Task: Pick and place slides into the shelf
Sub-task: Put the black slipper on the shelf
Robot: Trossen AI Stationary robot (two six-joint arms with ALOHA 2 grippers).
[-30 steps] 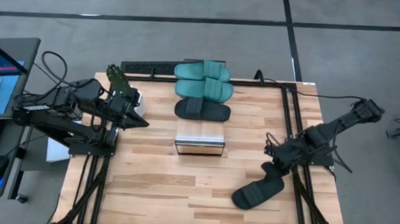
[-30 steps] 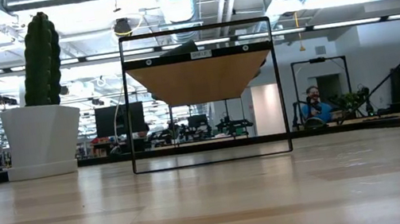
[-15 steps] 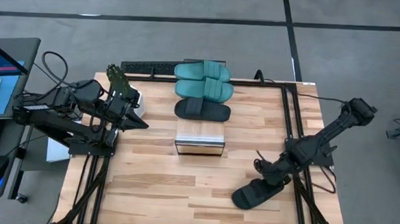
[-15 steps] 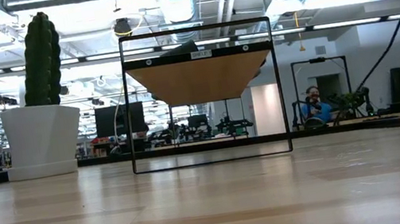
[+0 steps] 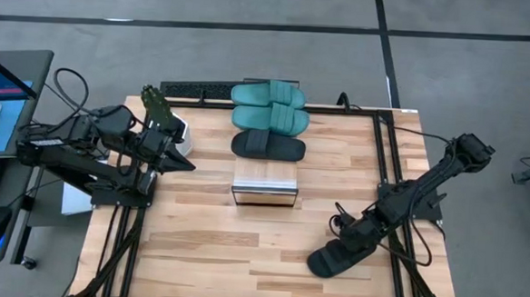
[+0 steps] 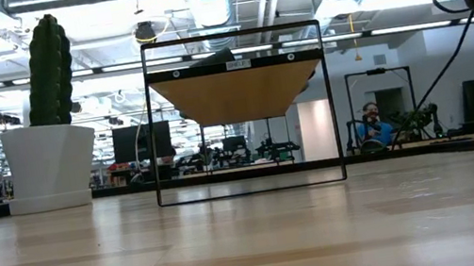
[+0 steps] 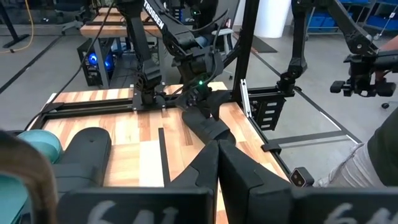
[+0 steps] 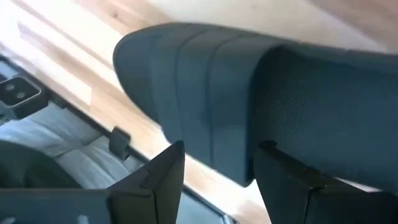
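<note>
Reaching over the lone black slide at the desk's five o'clock, right gripper is hanging with jaws spread astride its strap, gripping nothing; a shallow bite risks slippage.

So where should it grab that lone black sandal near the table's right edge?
Across the wide ribbed strap of the black rubber slide, coming from above: the strap arches off the flat sole, giving the right end effector, open there, something to pinch.
</note>
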